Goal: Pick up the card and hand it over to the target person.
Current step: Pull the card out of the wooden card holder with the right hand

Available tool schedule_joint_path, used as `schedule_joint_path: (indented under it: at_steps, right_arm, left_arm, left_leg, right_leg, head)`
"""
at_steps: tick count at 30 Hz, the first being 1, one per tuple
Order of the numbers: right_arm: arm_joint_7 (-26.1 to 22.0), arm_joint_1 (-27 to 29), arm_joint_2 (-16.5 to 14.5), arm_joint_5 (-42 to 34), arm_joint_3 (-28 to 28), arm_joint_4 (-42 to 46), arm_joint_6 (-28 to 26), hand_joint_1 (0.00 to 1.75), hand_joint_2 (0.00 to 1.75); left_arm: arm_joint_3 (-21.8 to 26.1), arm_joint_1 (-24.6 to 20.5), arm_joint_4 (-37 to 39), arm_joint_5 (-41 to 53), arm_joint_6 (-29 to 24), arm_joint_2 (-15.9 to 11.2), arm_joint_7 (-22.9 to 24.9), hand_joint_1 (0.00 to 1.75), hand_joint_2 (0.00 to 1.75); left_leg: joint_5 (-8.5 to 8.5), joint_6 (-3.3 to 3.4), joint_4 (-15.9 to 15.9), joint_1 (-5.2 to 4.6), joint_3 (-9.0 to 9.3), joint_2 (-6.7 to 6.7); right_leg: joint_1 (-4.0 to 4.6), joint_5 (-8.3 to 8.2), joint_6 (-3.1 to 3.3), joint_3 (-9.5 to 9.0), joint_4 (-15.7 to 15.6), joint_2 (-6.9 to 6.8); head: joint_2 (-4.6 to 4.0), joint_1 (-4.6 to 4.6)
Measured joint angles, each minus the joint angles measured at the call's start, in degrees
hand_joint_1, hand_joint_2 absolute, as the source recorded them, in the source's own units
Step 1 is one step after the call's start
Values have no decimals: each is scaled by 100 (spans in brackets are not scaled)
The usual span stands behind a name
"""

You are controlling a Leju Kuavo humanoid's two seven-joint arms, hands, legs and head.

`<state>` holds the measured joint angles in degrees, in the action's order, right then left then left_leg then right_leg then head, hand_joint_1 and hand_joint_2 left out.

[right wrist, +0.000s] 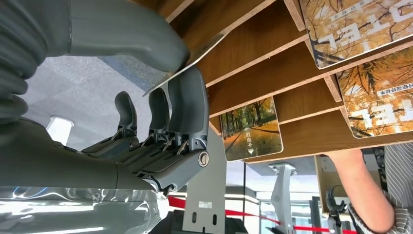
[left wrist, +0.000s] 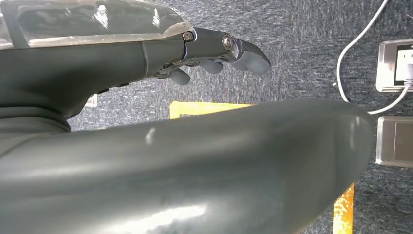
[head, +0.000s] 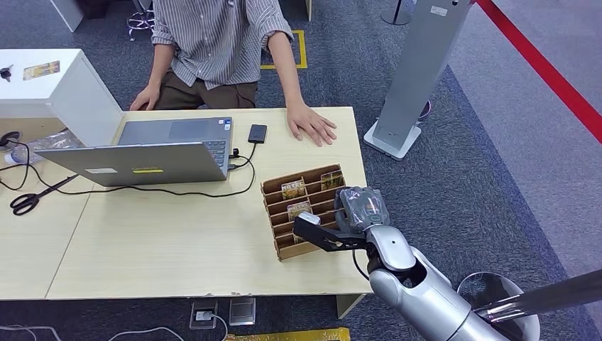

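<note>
Right wrist view: card [right wrist: 187, 61] mostly behind fingers [right wrist: 187, 105].

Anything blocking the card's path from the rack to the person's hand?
Nothing visible. The right hand pinches the card at the wooden rack; between the rack and the person's hand lies bare table. The small black cabled device sits aside.

small card [right wrist: 251, 129] printed 取电卡 (other cards' large characters upside down, reading HOTEL)

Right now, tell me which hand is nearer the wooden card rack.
Right. The right hand is at the wooden card rack, pinching a card; the left hand hangs over carpet.
</note>
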<state>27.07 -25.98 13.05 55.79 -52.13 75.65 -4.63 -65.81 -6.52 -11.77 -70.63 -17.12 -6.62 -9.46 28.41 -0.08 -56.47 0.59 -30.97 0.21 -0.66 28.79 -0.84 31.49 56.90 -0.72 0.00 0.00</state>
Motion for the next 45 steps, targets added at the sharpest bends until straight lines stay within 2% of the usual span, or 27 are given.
schedule_joint_path:
  at_steps: [7, 11, 13, 15, 19, 28, 32, 36, 40, 45]
  right_arm:
    - [2, 3, -9, -9, -3, -15, -1, 136, 175]
    - [1, 6, -5, -35, -7, -35, 1, 165, 175]
    - [2, 7, 1, -46, -6, -30, 2, 172, 175]
    - [2, 8, 6, -58, -7, -20, 2, 171, 175]
    - [-7, -3, 10, -46, -19, -12, -20, 161, 175]
    - [-40, -106, 91, -15, -17, 239, -41, 161, 175]
    - [-151, -367, 390, -862, 172, 1050, 419, 161, 175]
    - [-120, -880, 769, -1938, 258, 1860, 1098, 161, 175]
    - [-122, -1284, 946, -2473, 335, 2303, 1312, 161, 175]
    - [-164, -1674, 1013, -2756, 422, 2554, 1475, 161, 175]
  left_arm:
    - [0, 2, -1, 1, 1, -2, -5, 0, 0]
    - [-12, -1, -2, 12, -2, -3, -3, 0, 0]
    - [-21, -2, -3, 23, -10, -3, -26, 0, 0]
    - [-39, -3, -1, 43, -27, -2, -44, 0, 0]
    - [-35, -1, -12, 46, -12, -11, -109, 0, 175]
    - [14, 0, 1, -2, 2, -24, -79, 0, 175]
    - [4, 1, 0, 4, 26, -61, -57, 0, 175]
    - [20, 0, 4, -14, 61, -95, -41, 0, 175]
    - [53, 3, 11, -47, 80, -89, -41, 0, 175]
    - [85, 7, 17, -82, 74, -55, -25, 0, 175]
  left_leg:
    - [1, -1, -4, 0, -4, 1]
    - [1, -1, -2, 0, -3, 0]
    - [2, -1, -4, 0, -4, -1]
    - [1, -1, -4, 0, -3, -2]
    - [1, -1, -2, 0, -2, -1]
    - [1, 0, -1, 0, 0, 1]
    - [4, 0, -13, -2, -13, 3]
    - [7, 1, -27, -6, -27, 5]
    - [6, 1, -27, -7, -28, 2]
    - [6, 1, -22, -6, -20, 0]
  right_leg:
    - [0, 1, -2, 4, 3, -1]
    - [0, 1, -2, 3, 2, -2]
    - [0, 2, -2, 4, 4, -4]
    - [0, 2, -2, 2, 3, -4]
    - [0, 1, -2, 2, 2, -4]
    - [0, 1, 0, 1, 2, 0]
    - [-2, 4, -2, 15, 14, 1]
    - [-6, 7, -4, 31, 30, 3]
    - [-7, 7, -4, 32, 30, -1]
    - [-6, 8, -3, 24, 24, -2]
  head:
    - [0, 0]
    - [0, 0]
    - [0, 0]
    - [0, 0]
    - [0, 0]
    - [0, 0]
    - [0, 0]
    - [0, 0]
    - [0, 0]
    - [0, 0]
